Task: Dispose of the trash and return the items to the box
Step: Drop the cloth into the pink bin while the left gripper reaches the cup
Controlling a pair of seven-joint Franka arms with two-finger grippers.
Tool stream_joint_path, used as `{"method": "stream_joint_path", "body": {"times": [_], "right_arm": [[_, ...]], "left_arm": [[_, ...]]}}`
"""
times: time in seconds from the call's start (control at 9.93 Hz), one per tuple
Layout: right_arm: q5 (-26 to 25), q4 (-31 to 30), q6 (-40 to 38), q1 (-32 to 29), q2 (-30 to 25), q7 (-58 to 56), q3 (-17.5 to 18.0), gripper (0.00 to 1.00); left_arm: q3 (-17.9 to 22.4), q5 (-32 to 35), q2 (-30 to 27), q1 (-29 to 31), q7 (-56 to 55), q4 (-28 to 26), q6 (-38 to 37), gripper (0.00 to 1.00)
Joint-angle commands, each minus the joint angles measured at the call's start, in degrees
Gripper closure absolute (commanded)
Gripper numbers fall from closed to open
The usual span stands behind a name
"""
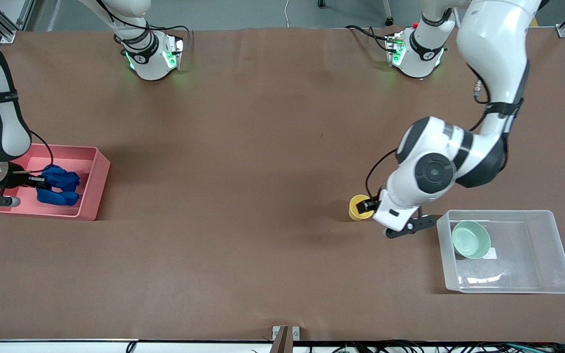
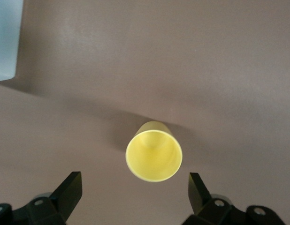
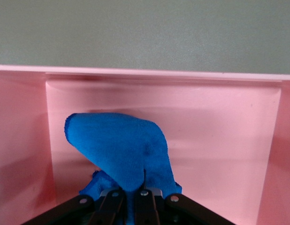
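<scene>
The blue wad (image 1: pixel 59 185) hangs in the pink bin (image 1: pixel 91 189) at the right arm's end of the table. My right gripper (image 1: pixel 42 181) is shut on the wad (image 3: pixel 121 154) inside the bin. The yellow cup (image 1: pixel 358 206) stands upright on the table beside the clear box (image 1: pixel 552 250). My left gripper (image 1: pixel 371 205) is open over the cup (image 2: pixel 154 151), its fingers (image 2: pixel 70 192) wide on either side. The mint-green bowl (image 1: pixel 470 239) lies in the box next to the white label.
The pink bin's wall (image 3: pixel 23 140) encloses the wad on three sides in the right wrist view. A corner of the clear box (image 2: pixel 5 42) shows in the left wrist view. Brown table stretches between bin and box.
</scene>
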Motion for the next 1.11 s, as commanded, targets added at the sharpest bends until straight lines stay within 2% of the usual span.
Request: {"method": "stream_joint_path", "body": {"times": [0.0, 0.2, 0.3, 0.6, 0.71, 0.81, 0.91, 1.01], "right_arm": [[-0.36, -0.18, 1.35, -0.97, 0.94, -0.55, 0.75, 0.86], [-0.36, 0.08, 1.36, -0.97, 0.95, -0.37, 0.84, 0.3], [-0.36, 0.43, 1.27, -0.97, 0.77, -0.28, 0.84, 0.15], [-0.36, 3.67, 0.65, -0.62, -0.63, -0.37, 0.84, 0.0], [-0.36, 4.73, 0.65, -0.35, -2.2, -0.11, 0.84, 0.0], [-0.36, 5.0, 0.57, -0.18, -4.05, -0.02, 0.93, 0.0], [-0.36, 5.09, -0.22, 0.0, -6.07, -0.02, 1.1, 0.0], [-0.27, 5.7, -2.75, 0.18, -8.17, 0.42, 1.28, 0.0]], "left_arm": [[0.11, 2.82, 1.84, -0.3, -2.29, -1.96, 3.68, 0.0], [0.11, 3.09, 3.0, -0.47, -2.28, -3.97, 5.97, 0.01], [0.02, 5.18, 2.65, 0.49, -2.28, -6.24, 6.59, 0.01], [-0.07, 5.82, 1.85, 1.11, -2.72, -11.0, 8.77, 0.06], [0.02, 5.73, 2.46, 1.02, -2.81, -11.71, 11.57, 0.09], [0.02, 5.73, 2.9, 1.11, -2.9, -11.8, 12.56, 0.17], [0.02, 5.73, 3.34, 1.02, -2.99, -11.81, 12.74, 0.33], [0.02, 5.73, 3.52, 1.02, -2.99, -11.72, 12.83, 0.45]]}}
